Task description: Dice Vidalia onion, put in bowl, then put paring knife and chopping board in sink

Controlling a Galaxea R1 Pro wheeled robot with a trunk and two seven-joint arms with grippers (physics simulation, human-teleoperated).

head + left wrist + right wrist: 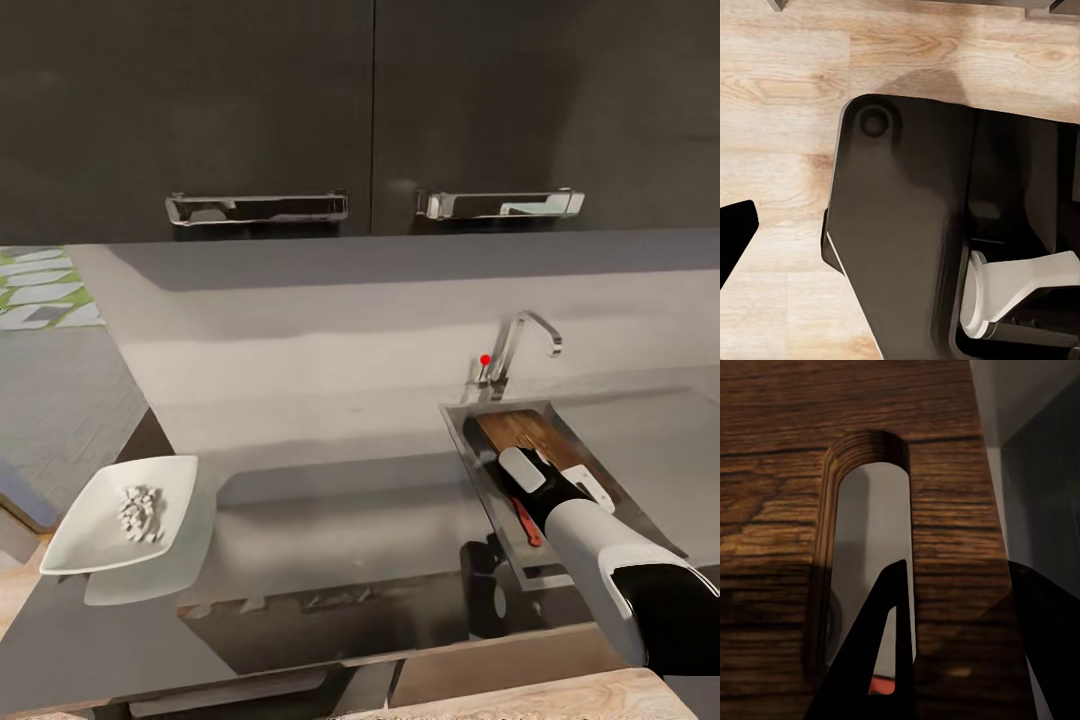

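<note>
The brown chopping board [527, 430] lies tilted inside the sink [478, 462] at the right of the grey countertop [340, 520]. My right gripper [518, 458] reaches down into the basin. In the right wrist view the gripper [960, 660] is shut on the chopping board [945, 472], one finger through its handle slot and the other outside its edge. The paring knife [527, 522] shows its red handle under my wrist in the sink. At the left stands the white bowl [85, 530], holding the pale diced onion [140, 512]. One dark fingertip of my left gripper [735, 234] hangs over the wooden floor.
A chrome tap [522, 345] with a red knob [485, 359] rises behind the sink. Dark wall cabinets with chrome handles [257, 208] hang above the counter. The left wrist view looks down on my own dark base [907, 240] on the floor.
</note>
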